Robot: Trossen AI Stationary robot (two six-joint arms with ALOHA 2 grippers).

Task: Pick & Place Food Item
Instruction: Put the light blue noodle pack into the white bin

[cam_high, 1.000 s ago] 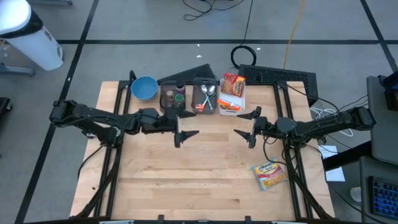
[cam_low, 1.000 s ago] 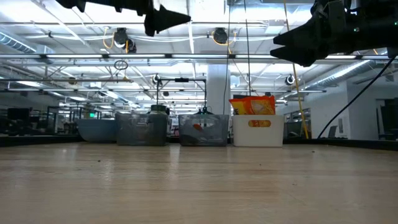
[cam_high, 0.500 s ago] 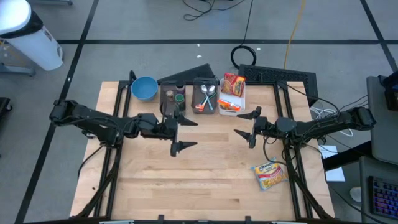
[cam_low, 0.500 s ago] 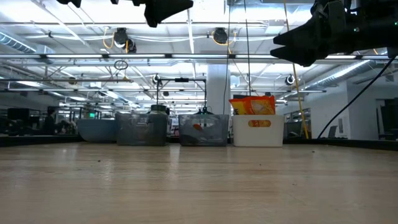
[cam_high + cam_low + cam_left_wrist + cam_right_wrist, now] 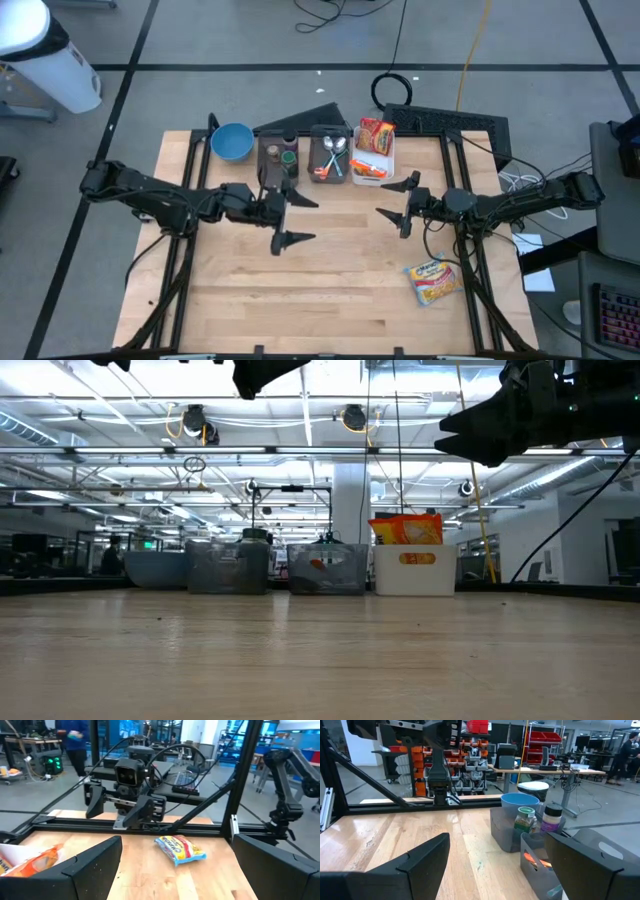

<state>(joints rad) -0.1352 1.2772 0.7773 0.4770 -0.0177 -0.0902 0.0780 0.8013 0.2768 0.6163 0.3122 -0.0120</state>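
Plainly, the packet lies flat near the table's 4 o'clock corner, long axis slanted, at about 5 o'clock from the right gripper, which is much nearer than the left gripper. Both hover empty, fingers spread.

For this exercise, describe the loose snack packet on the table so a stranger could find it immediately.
Start at the wooden table and go to its near right corner, beside the right arm. The snack packet lies there flat and alone, yellow with red print, while the other packets stand in the white bin at the far edge.
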